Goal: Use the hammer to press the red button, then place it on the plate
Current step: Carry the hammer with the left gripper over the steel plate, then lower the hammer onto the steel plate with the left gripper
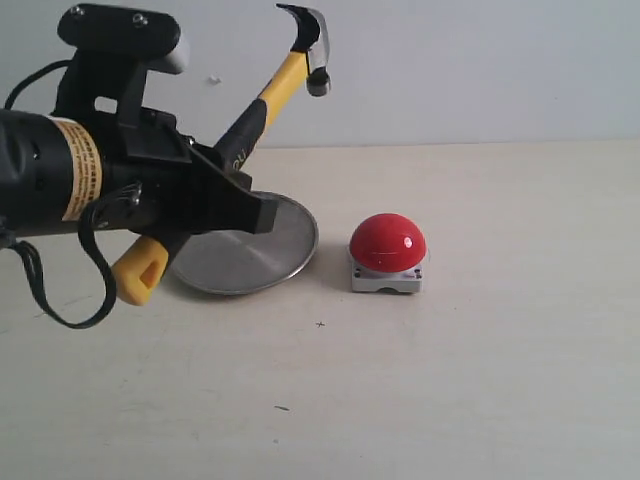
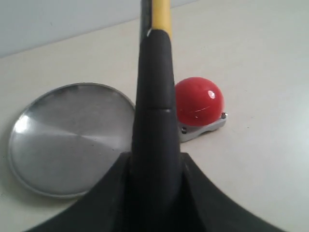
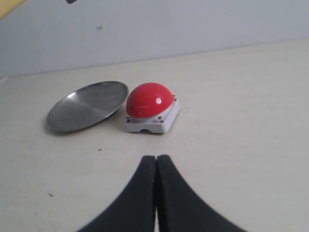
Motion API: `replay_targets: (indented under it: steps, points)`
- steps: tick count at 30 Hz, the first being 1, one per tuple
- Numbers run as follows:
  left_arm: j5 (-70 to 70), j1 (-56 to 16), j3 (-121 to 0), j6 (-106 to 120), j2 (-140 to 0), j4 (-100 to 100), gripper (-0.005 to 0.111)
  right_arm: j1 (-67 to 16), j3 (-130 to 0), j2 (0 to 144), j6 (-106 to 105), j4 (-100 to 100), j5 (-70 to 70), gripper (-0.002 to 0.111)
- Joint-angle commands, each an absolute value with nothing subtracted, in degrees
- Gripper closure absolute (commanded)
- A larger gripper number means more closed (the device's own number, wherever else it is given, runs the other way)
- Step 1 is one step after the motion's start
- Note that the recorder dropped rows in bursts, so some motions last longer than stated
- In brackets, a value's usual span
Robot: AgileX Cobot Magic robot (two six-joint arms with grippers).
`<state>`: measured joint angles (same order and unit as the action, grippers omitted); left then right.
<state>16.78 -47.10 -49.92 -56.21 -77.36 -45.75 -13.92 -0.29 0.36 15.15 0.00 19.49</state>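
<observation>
1. Black-gripped, the hammer (image 1: 262, 108) sits clamped in the left end effector (image 2: 155, 162), whose jaws stand narrow around the dark part of the handle.
2. The long axis of the hammer is steeply tilted. The yellow loop (image 1: 140, 278) hangs low behind the end effector, and the head (image 1: 308, 40) is raised high in front of it, well above the worktop (image 1: 480, 380).
3. The red button (image 1: 388, 243) stands on the worktop, lower than the head and further to the right in the exterior view. In the left wrist view it shows just beside the line of the handle, not exactly on it.
4. My judgement is that the coming move depends on this offset. The head must swing down and a little across, so that it meets the top of the dome and does not slip down the side.
5. The plate (image 1: 240, 262) lies flat below the left end effector. It is just beside the button, and a thin gap shows between them in the exterior view. It has nothing on it.
6. The right end effector (image 3: 156, 166) is closed with nothing between its jaws. It hovers low over the worktop and faces the button, but well apart from it. The left arm is therefore the one to do the pressing.
</observation>
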Motion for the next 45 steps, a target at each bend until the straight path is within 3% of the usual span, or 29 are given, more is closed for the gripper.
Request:
replay_targets:
  steps: [1,9,17,22,45]
  points:
    - [1.77,-42.39,-46.39,-55.75,-76.05,-42.23,0.107,-14.04,0.0,0.0,14.8,0.0,19.16,0.108]
    - [-18.97,-29.11,-40.26,-67.66,-77.0,-49.97,0.107,-14.04,0.0,0.0,14.8,0.0,19.16,0.108]
    - [-56.45,-11.94,-39.25,-86.73,-84.93,-67.46,0.107,-14.04,0.0,0.0,14.8,0.0,19.16,0.108]
    - [-57.8,-8.53,-39.33,-87.02,-91.65,-68.27,0.107,-14.04,0.0,0.0,14.8,0.0,19.16,0.108]
    - [-56.71,-8.4,-55.49,-97.94,-118.05,-63.85,0.107,-14.04,0.0,0.0,14.8,0.0,19.16,0.108]
